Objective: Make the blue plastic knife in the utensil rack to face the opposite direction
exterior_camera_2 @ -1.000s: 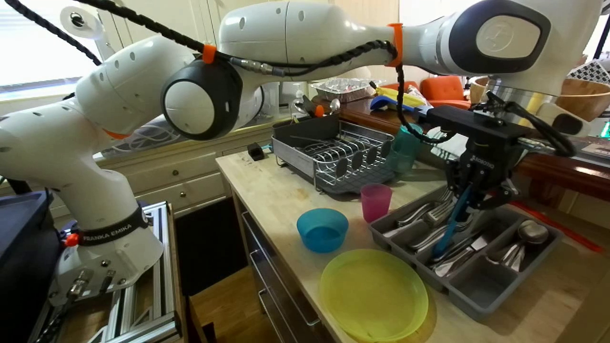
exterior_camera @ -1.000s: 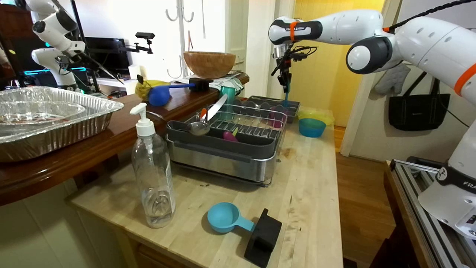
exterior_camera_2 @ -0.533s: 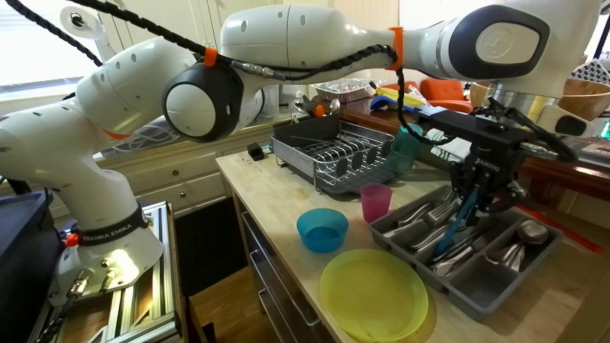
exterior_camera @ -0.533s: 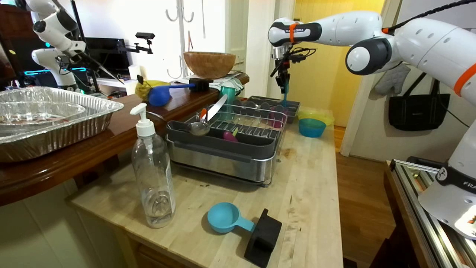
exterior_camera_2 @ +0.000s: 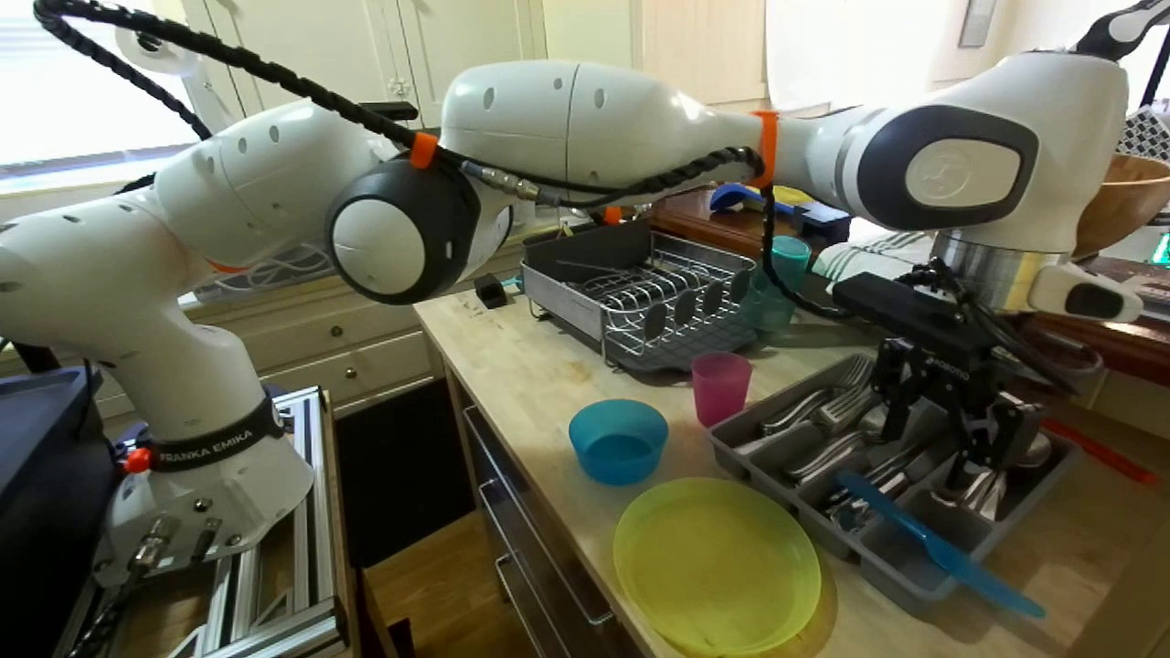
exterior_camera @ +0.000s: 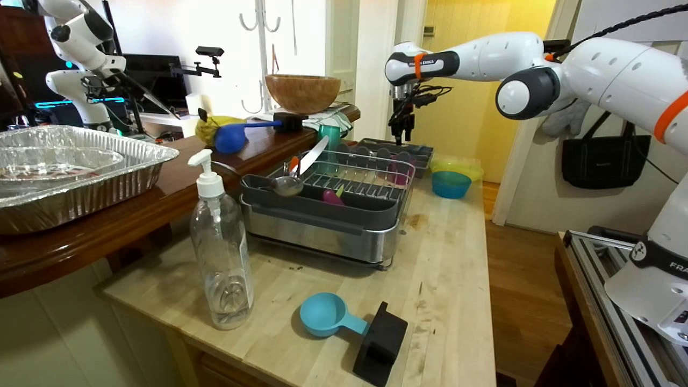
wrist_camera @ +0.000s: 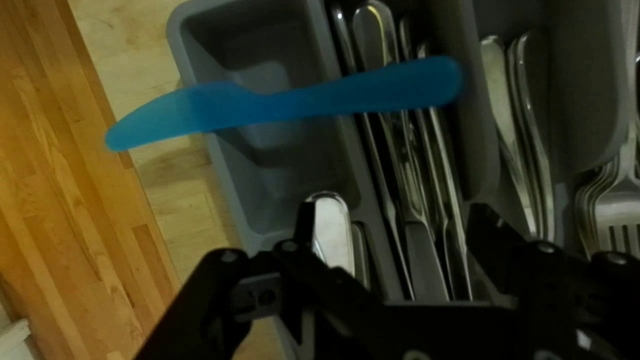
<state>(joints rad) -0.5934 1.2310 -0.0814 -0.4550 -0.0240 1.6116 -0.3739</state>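
The blue plastic knife lies crosswise over the utensil rack, a grey cutlery tray with several compartments. Its rounded handle end is above metal cutlery. Its broad blade reaches past the tray's end, out over the counter. In the wrist view the whole knife shows ahead of the jaws, apart from them. My gripper is open, its fingers spread wide with nothing held between them, above the metal cutlery. In both exterior views the gripper hangs low over the tray. I cannot make the knife out in an exterior view from across the counter.
Beside the tray stand a pink cup, a blue bowl and a yellow plate. A wire dish rack and a soap bottle are farther along the counter. A red utensil lies behind the tray.
The gripper held the knife steeply in its closed jaws, handle end down in the tray. Now it has opened and moved lower, and the knife has dropped flat across the tray.
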